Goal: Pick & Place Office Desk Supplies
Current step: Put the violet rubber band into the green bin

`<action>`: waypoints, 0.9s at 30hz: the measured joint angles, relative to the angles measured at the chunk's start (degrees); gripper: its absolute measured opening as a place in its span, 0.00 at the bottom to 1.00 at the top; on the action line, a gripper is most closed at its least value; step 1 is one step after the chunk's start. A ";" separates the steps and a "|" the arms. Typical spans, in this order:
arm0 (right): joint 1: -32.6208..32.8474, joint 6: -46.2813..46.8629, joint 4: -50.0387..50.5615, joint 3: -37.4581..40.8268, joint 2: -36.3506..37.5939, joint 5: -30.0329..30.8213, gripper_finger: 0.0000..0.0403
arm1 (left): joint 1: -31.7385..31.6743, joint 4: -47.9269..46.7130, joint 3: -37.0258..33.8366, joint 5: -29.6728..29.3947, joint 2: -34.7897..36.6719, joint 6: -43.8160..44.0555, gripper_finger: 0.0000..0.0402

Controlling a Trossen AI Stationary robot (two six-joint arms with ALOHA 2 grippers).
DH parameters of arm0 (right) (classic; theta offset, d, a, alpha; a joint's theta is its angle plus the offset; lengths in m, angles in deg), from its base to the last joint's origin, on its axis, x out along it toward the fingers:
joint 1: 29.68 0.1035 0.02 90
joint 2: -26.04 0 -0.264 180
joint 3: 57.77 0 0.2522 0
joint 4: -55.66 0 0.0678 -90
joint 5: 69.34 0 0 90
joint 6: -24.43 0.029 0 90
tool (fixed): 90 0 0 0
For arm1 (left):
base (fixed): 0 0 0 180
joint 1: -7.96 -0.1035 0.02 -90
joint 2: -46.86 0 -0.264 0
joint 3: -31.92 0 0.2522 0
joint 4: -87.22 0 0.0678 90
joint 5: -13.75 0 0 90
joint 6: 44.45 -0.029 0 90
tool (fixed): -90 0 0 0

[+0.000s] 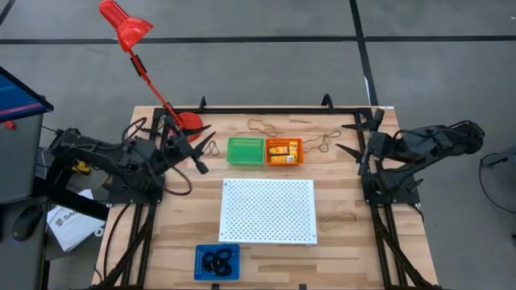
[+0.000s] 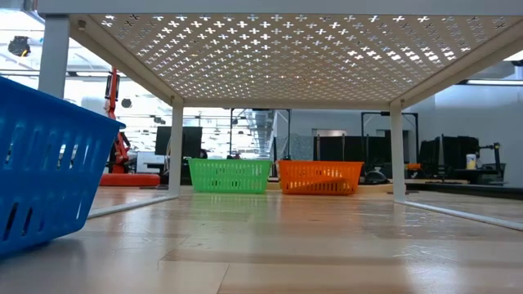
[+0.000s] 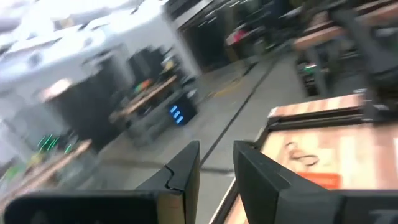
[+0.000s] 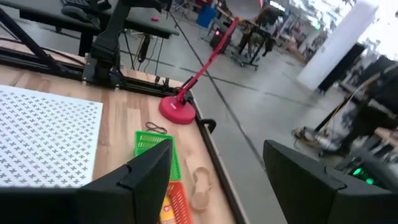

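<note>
Yellow-orange little blocks (image 1: 282, 151) lie in an orange tray (image 1: 284, 152) beside a green tray (image 1: 246, 151) near the far edge. Small black rings (image 1: 218, 260) sit in a blue tray (image 1: 216, 262) at the near edge. Thin tan rubber bands lie loose on the wood: one (image 1: 262, 126) behind the trays, one (image 1: 326, 142) right of the orange tray, one (image 1: 339, 217) right of the white board. My left gripper (image 1: 200, 149) hovers open left of the green tray, next to another loop (image 1: 211, 148). My right gripper (image 1: 352, 137) hovers open right of the orange tray.
A white perforated board (image 1: 268, 210) stands on legs over the table's middle. The red desk lamp's base (image 1: 190, 122) sits at the far edge close to my left gripper, and its arm (image 1: 149, 76) leans out beyond the table. Bare wood lies either side of the board.
</note>
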 joint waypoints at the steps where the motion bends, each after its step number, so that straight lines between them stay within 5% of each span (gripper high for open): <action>1: -0.04 -1.57 -0.24 -0.05 0.37 -0.02 0.62 | -0.68 0.02 0.00 3.23 0.36 -1.87 0.22; 6: -0.13 -7.53 -1.79 0.05 1.88 -0.27 0.62 | -6.96 -0.31 0.00 15.92 0.69 -8.03 0.22; 17: -0.19 -8.16 -5.47 5.07 8.36 1.74 0.62 | -29.33 -0.73 0.00 26.29 -1.36 -1.93 0.22; 27: -2.61 -5.06 -5.74 6.49 11.89 3.23 0.62 | -46.65 -4.39 0.00 32.10 -12.20 5.96 0.22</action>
